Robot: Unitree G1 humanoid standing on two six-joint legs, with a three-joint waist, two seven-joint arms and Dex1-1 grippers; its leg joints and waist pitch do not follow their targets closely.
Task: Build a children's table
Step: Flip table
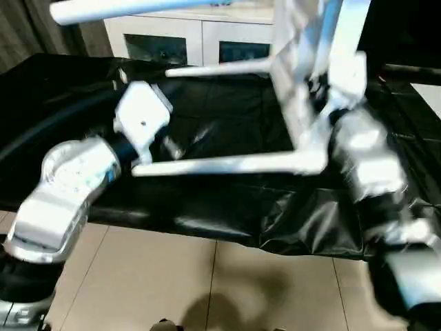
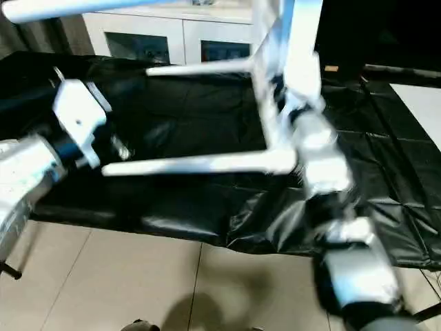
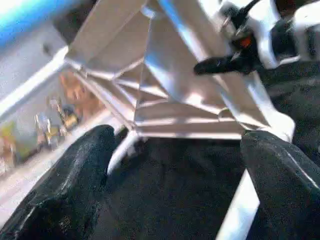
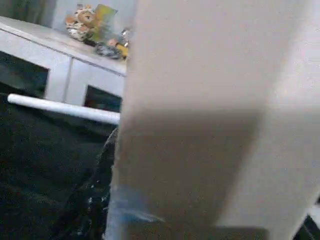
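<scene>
Legs [image 1: 227,164] look fitted to kids' table top [image 1: 303,62]. We hold it tipped up w/ right pincer [image 1: 324,96] clamped on top; left pincer [image 3: 175,190] wide open, empty. Left: set it upright.

The white children's table [image 1: 303,103] is tipped on its side above the desk [image 1: 227,200], legs [image 1: 227,164] pointing left.

Probably a robot test room set up like a home: black-covered work table [image 1: 227,207], tiled floor [image 1: 172,276], white glass-door cabinet [image 1: 200,41] with toys [image 4: 92,22] on top
</scene>
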